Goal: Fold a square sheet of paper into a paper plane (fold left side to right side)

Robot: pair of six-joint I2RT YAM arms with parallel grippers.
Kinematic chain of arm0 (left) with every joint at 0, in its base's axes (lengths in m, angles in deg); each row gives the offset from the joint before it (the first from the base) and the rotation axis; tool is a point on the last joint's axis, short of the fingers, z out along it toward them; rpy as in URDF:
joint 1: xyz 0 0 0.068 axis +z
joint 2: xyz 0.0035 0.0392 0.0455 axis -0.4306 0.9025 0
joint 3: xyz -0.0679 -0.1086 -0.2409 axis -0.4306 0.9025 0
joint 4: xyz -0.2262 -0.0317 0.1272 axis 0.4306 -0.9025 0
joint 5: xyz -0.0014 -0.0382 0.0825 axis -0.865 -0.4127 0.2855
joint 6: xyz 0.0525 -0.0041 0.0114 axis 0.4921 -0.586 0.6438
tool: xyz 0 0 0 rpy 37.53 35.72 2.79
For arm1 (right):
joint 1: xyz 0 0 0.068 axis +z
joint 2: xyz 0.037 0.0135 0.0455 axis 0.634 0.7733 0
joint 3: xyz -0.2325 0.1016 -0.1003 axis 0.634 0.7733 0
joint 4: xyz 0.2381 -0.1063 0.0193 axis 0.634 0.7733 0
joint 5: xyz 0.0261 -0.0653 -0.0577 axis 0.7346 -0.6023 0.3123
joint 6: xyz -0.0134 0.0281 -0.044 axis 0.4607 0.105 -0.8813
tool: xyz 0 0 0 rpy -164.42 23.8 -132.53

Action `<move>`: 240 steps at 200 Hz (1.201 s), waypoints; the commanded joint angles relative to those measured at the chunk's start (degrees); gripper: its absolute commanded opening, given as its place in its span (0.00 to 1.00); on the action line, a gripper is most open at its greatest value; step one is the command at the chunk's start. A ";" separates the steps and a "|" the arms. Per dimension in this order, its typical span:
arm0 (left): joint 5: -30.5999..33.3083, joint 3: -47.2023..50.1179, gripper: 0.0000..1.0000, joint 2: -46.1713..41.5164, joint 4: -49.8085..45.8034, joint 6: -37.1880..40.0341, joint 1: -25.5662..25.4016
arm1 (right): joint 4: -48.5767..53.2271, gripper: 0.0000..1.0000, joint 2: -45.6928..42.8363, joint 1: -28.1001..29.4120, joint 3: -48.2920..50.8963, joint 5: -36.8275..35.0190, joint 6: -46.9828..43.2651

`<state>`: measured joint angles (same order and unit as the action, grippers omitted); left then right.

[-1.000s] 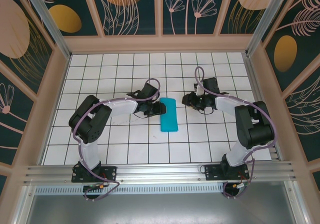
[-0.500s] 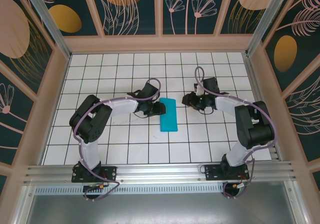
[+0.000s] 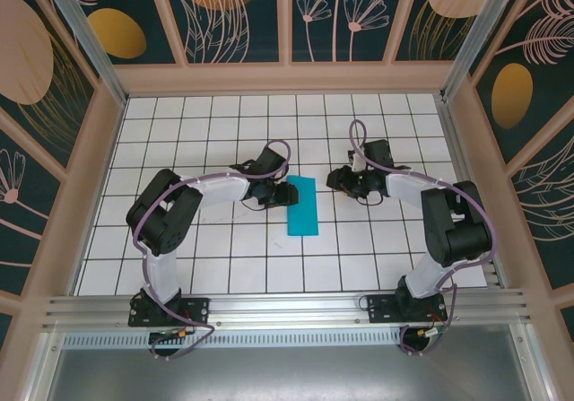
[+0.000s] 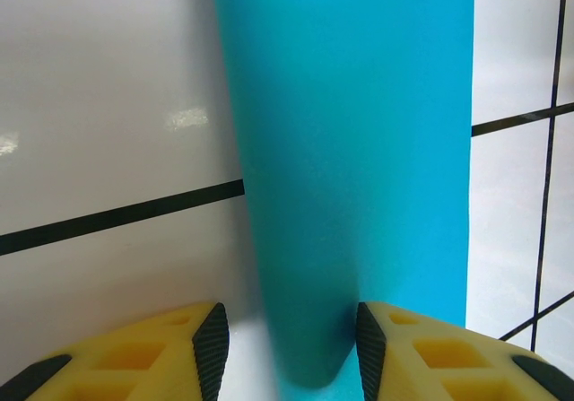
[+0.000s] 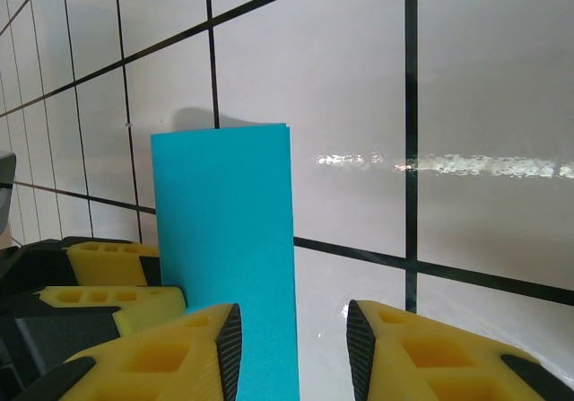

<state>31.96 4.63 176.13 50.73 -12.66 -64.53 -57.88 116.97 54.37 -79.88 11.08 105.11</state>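
Gridded table (image 3: 179, 239), left tool (image 4: 289, 343) part-open over folded sheet of paper (image 3: 302, 205), right tool (image 5: 294, 334) part-open, empty

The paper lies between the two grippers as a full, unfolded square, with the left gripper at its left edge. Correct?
Not quite. The paper is not an unfolded square: the top view shows it folded into a narrow rectangle. The rest holds: it lies between the left gripper and the right gripper, with the left gripper at its left edge.

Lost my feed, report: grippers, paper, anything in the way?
Left gripper open, sheet between its fingers. Right gripper open facing sheet, holding nothing. Sheet folded to narrow rectangle. No obstruction seen.
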 commanded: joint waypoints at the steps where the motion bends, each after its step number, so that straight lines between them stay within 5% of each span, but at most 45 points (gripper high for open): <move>1: 0.24 -0.34 0.46 3.25 -1.17 1.38 -1.23 | -0.04 0.39 -0.65 -0.14 0.84 1.04 -0.69; 240: 0.94 -0.18 0.47 3.87 -2.07 1.47 -1.31 | -0.11 0.39 0.53 1.92 0.20 1.70 -0.20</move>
<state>32.51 4.20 176.37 50.16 -12.23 -64.84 -57.88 116.97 55.60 -79.88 11.14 105.14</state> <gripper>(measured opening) 0.472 0.392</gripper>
